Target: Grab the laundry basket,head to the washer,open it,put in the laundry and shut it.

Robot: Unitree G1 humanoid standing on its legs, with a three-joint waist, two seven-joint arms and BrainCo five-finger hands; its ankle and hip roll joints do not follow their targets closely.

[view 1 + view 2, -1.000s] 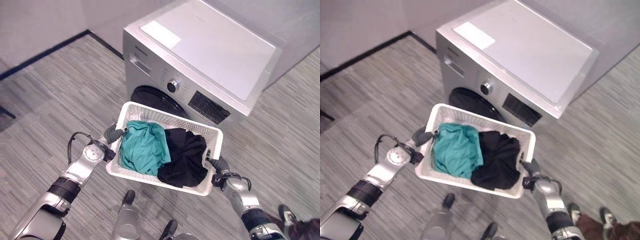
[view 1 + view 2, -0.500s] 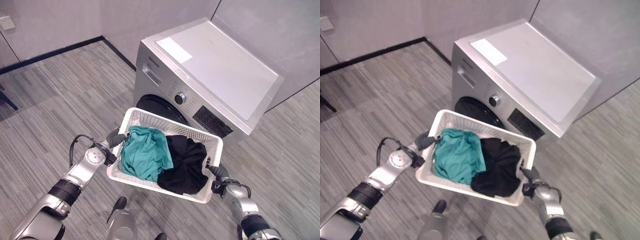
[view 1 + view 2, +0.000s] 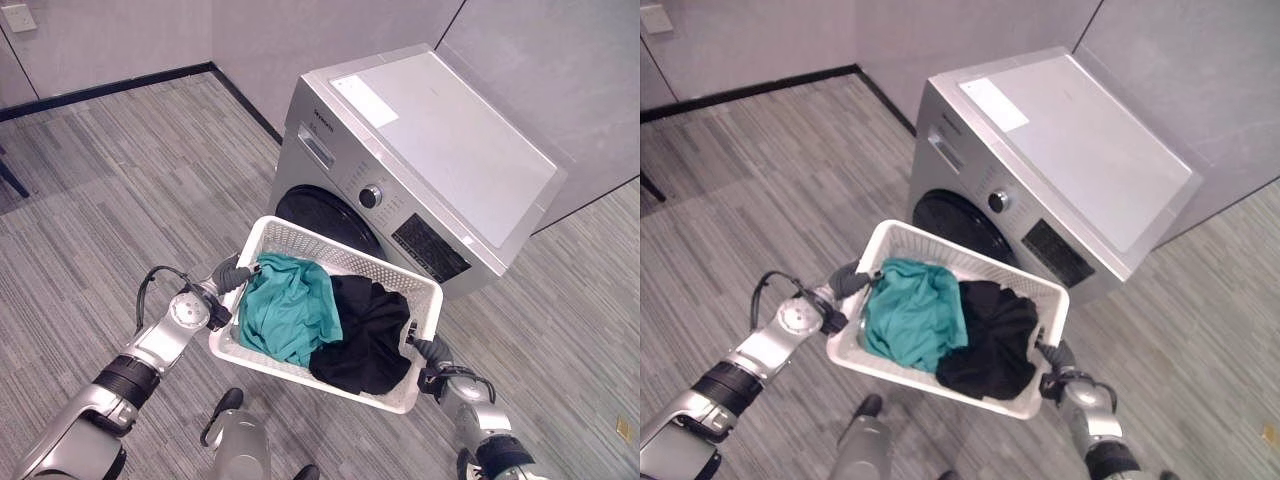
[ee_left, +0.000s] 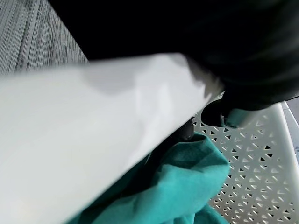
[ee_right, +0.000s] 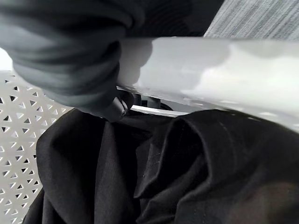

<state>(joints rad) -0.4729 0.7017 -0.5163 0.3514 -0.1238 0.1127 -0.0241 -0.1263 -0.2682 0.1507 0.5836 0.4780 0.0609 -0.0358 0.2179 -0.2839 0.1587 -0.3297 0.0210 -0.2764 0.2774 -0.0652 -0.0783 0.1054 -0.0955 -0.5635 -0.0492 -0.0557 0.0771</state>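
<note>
The laundry basket (image 3: 300,370) is gripped at opposite ends by left hand (image 3: 228,274) and right hand (image 3: 432,350), directly before the closed washer (image 3: 420,180) door.

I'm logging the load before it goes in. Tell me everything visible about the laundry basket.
The laundry basket is white perforated plastic, rectangular, carried slightly tilted above the floor before the washer. Teal cloth lies in its left half, black cloth in its right. The left hand and right hand grip its end rims.
</note>
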